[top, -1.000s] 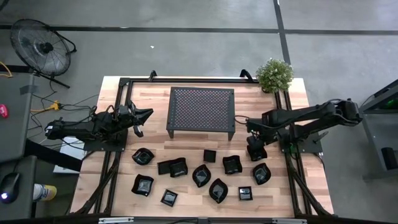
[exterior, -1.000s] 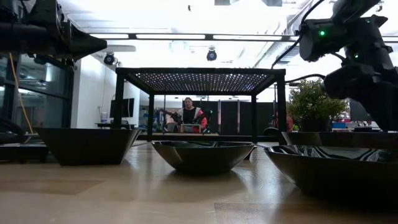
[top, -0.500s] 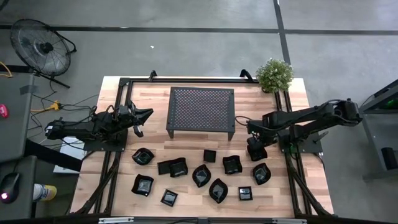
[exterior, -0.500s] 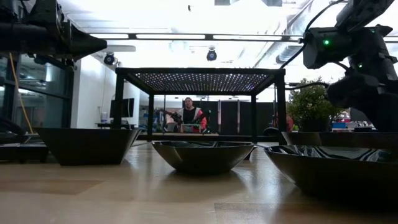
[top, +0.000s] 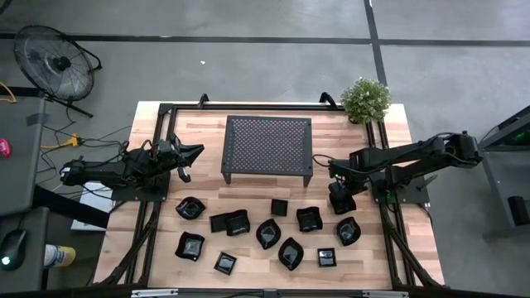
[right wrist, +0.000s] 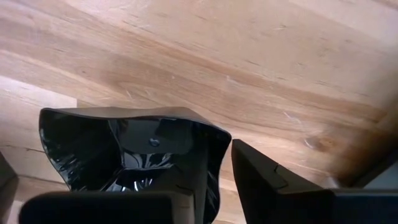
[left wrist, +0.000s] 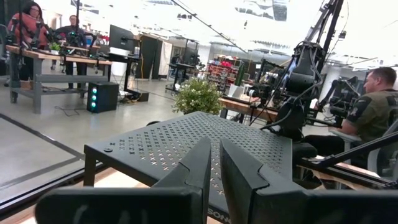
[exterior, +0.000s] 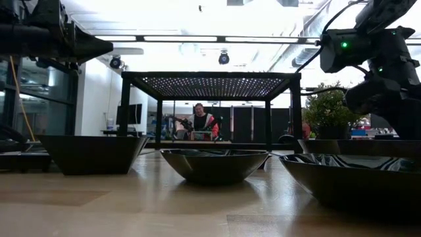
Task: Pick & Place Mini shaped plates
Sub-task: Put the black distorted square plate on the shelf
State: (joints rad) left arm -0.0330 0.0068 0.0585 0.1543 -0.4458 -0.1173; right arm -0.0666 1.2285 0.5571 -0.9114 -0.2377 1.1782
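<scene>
1. The right end effector [right wrist: 214, 180] is down at the worktop [right wrist: 261, 68], and its two fingers straddle one wall of a small glossy black plate [right wrist: 124, 149]: one finger sits inside the dish, the other just outside it, with a narrow gap between them. From these views I cannot tell whether the fingers already pinch the wall.

2. So the coming move turns on that rim: the plate's body lies off to one side of the end effector rather than centred under it. My reading is that the next step is to finish closing on the wall and lift straight up.

3. From above, this plate [top: 341, 203] is the one nearest the right arm, at the right end of the scatter of plates [top: 267, 233] across the front half of the worktop. It looks roughly squarish, with no clear long axis.

4. The mesh rack [top: 267, 147] stands just behind and to the left of the right end effector [top: 340, 200], near enough to be a likely drop place, though that is only a guess.

5. The left end effector [top: 189, 154] waits farthest off, beside the rack's left edge, raised above the worktop, fingers pressed together on nothing. The right arm is clearly nearer this plate.
</scene>
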